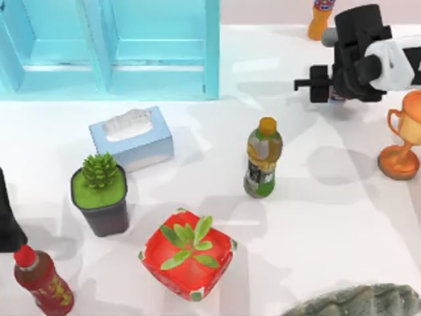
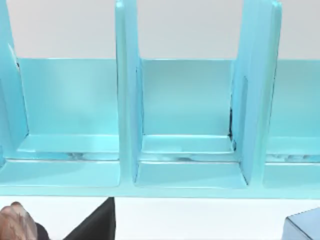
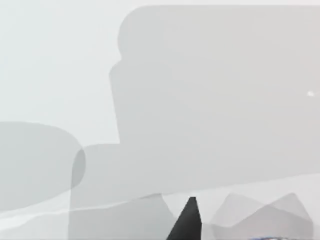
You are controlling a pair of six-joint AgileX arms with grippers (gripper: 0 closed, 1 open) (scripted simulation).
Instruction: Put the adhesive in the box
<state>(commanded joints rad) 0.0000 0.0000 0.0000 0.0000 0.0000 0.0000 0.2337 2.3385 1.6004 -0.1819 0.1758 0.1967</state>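
**Right pincer holding the adhesive, far right of the table**

Nearest me, a red-capped bottle is standing at the near left, with a red planter to its right. My left arm is sitting parked at the left edge. Its wrist camera is looking past the bottle's cap at the open compartments of the box, which the top view is only catching from above.

Farther in, a potted succulent, a tissue box and a green drink bottle are standing across the middle, with a trophy at the right edge.

Beyond them my right gripper is hovering over the far right of the table. I cannot tell how wide it is. The adhesive is showing as a blue-and-red sliver held between its fingers, and the right wrist view is catching the same sliver at its edge. The box is lying well apart, at the far left. An orange bottle is standing farthest back.
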